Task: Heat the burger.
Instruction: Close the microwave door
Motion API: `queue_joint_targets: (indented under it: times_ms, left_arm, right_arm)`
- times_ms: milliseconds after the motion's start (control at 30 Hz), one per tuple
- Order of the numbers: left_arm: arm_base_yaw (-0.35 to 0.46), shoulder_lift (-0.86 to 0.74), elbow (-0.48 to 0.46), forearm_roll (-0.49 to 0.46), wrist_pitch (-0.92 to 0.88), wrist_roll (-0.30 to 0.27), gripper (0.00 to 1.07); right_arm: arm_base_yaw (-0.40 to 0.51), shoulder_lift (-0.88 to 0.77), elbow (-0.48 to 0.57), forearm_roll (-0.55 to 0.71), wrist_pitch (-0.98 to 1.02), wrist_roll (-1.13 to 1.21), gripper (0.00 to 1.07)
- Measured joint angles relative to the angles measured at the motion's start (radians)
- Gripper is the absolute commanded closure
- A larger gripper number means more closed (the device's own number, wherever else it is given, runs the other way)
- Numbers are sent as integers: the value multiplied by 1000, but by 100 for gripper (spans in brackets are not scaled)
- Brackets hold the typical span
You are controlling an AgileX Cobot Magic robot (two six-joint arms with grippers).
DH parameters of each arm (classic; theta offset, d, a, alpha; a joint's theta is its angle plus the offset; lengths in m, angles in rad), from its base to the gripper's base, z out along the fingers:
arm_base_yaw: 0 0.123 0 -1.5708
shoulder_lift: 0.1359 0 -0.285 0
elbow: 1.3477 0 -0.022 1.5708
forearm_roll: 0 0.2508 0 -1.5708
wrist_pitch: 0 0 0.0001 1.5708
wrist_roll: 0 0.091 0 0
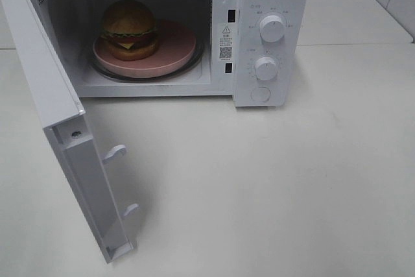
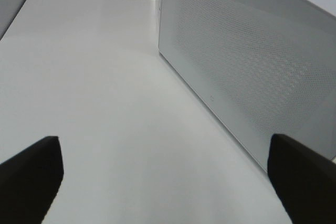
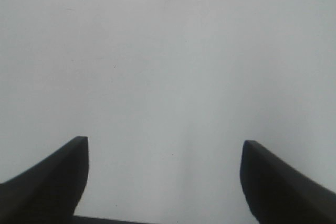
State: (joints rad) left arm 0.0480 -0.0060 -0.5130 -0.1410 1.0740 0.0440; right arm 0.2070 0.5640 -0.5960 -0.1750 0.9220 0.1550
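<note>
The burger (image 1: 129, 28), with golden-brown bun, lettuce, tomato and cheese, sits on a pink plate (image 1: 175, 47) on the glass turntable inside the white microwave (image 1: 272, 4). The microwave door (image 1: 61, 121) stands wide open, swung out to the left. Neither arm shows in the exterior high view. In the left wrist view my left gripper (image 2: 165, 179) is open and empty above the table, beside the outer perforated face of the door (image 2: 252, 72). In the right wrist view my right gripper (image 3: 164, 182) is open and empty over bare white tabletop.
Two white knobs (image 1: 272, 28) (image 1: 265, 67) and a round button (image 1: 260, 94) sit on the microwave's right panel. The white table (image 1: 272, 186) extends in front of the oven. Tiled wall at the far right.
</note>
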Motion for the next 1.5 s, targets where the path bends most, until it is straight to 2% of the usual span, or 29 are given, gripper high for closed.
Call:
queue_joint_targets:
  times_ms: [200,400,800,1500]
  left_arm:
    - [0,0,0,0,0,0,9]
    - [0,0,0,0,0,0,9]
    - [0,0,0,0,0,0,9]
    - [0,0,0,0,0,0,9]
  right_arm:
    - [-96,-186,71,5,7,0,29]
    - [-121,-303,103,22,39,0,31]
    - [-173,-538,103,31,47,0,31]
    - [-174,-568,103,31,50,0,31]
